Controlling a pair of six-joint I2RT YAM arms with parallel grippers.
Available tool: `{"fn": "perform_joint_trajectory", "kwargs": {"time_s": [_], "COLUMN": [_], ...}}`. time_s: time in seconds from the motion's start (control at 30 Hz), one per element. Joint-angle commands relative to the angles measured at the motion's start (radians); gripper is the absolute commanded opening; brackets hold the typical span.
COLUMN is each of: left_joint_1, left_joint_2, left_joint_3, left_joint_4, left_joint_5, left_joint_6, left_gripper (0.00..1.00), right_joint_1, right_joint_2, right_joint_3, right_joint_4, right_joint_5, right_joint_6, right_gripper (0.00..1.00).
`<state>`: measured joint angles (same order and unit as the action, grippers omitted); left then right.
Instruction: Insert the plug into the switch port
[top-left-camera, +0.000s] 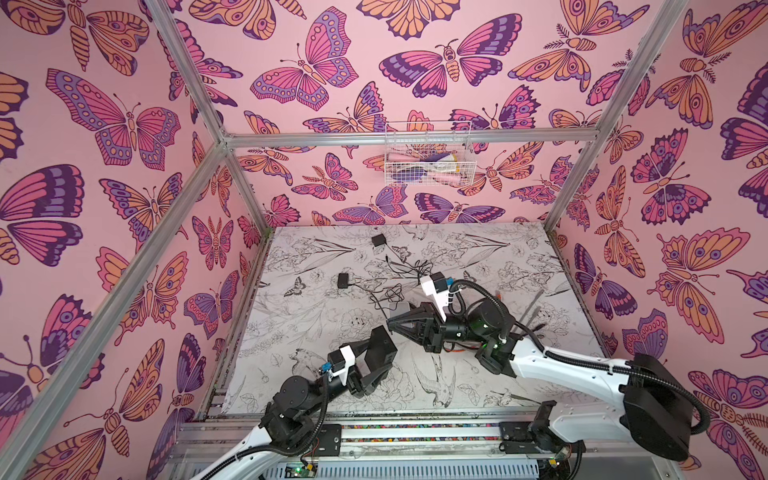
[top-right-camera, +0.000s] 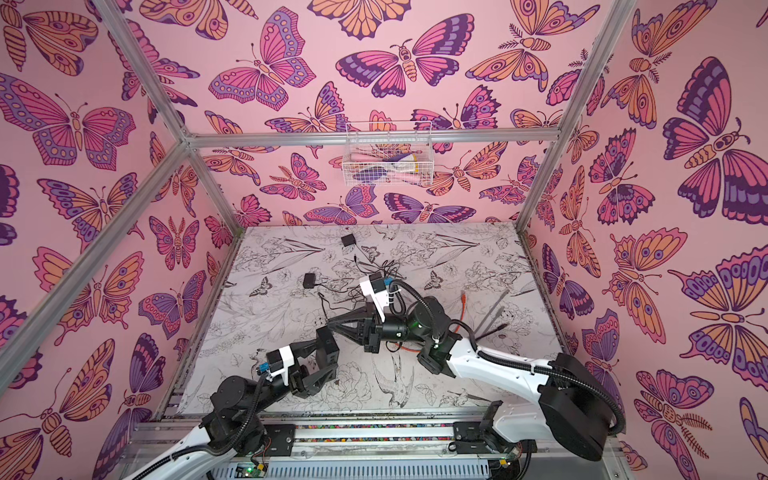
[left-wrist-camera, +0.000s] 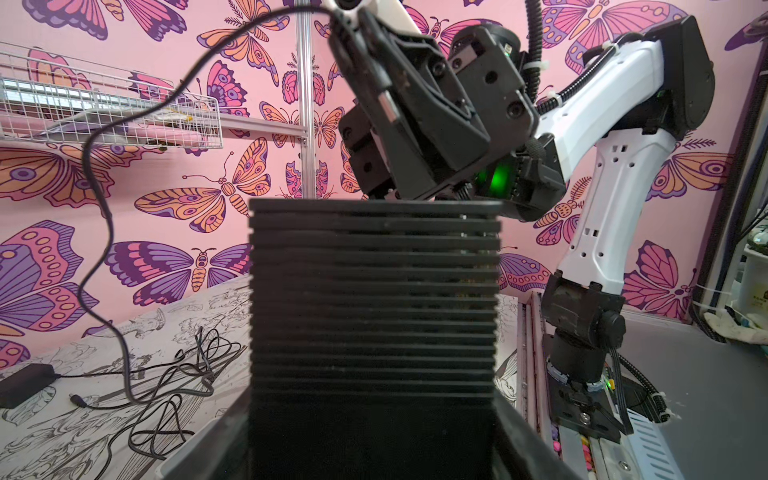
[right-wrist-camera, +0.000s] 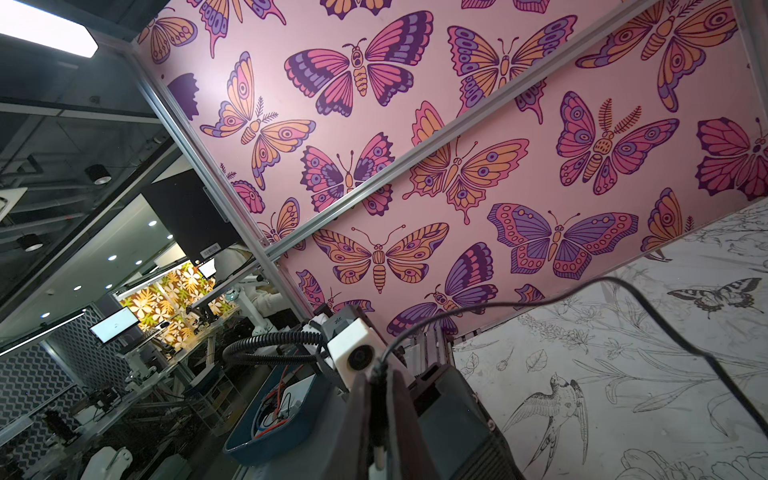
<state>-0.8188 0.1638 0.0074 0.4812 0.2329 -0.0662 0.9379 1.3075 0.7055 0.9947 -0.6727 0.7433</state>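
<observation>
Switch (left-wrist-camera: 374, 299) is sitting clamped between part-open left jaws; right jaws are pinching plug (left-wrist-camera: 386, 104) body shut, likely light, stiff.

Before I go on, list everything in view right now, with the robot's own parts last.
switch: one, black, ribbed, held off the table by the left gripper
plug: one, black with silver tip, pinched in the right gripper, close to the switch, not inserted
plug cable: one, black, trailing down to the table
power adapters: two, black, far half of the table
loose cables: tangle, black, mid-table
orange cable: one, orange, right side, partly under the right arm
grey cables: at least two, grey, right side
wire basket: one, white, on the back wall
table: one, white floral print
left gripper: one, black, closed on the switch
right gripper: one, black, shut on the plug
</observation>
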Motion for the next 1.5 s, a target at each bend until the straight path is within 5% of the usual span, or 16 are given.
{"fn": "perform_joint_trajectory", "kwargs": {"time_s": [0.0, 0.27, 1.47], "left_joint_1": [-0.005, -0.005, -0.005], "left_joint_2": [-0.004, -0.001, -0.021], "left_joint_3": [-0.057, -0.058, -0.053], "left_joint_4": [0.077, 0.077, 0.094], "left_joint_5": [-0.017, -0.023, -0.049], "left_joint_6": [-0.035, -0.080, -0.140], "left_gripper": [0.00, 0.00, 0.00], "right_joint_1": [0.015, 0.045, 0.067], "right_joint_2": [0.028, 0.107, 0.150], "right_joint_3": [-0.017, -0.025, -0.033], "right_joint_4": [0.113, 0.243, 0.249], "right_joint_5": [0.017, 0.051, 0.084], "right_joint_6": [-0.015, -0.019, -0.070], "right_gripper": [0.00, 0.00, 0.00]}}
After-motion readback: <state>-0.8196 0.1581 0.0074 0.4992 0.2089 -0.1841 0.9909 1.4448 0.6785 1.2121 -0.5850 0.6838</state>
